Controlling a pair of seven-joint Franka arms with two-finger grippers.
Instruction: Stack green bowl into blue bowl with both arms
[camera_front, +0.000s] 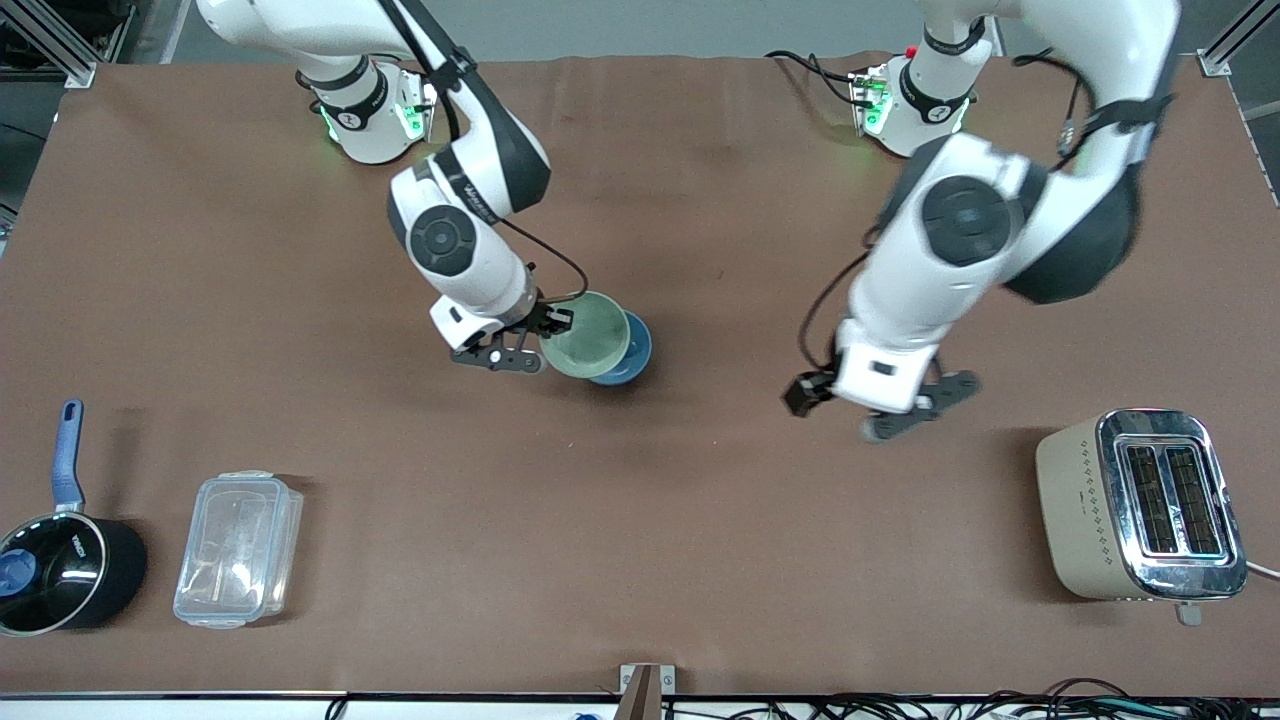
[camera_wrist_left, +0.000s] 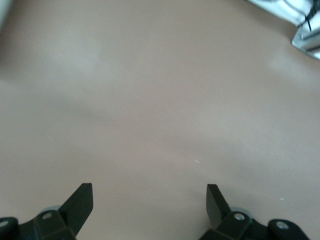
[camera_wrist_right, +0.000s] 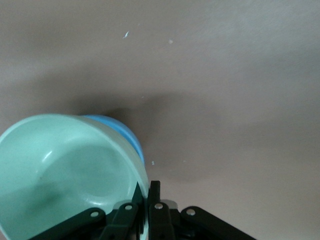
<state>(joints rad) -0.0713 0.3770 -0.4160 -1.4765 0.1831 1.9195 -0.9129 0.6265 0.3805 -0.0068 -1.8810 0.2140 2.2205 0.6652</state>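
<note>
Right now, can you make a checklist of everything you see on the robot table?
Surface: brown table, bowls in the middle.
Job's things: green bowl tilted over blue bowl.
Clutter: black pot, clear box, toaster.
Grippers: right gripper pinches the green bowl's rim; left gripper open over bare table.
Cables: black wires along the table's near edge.
Surroundings: metal frame at a corner.
</note>
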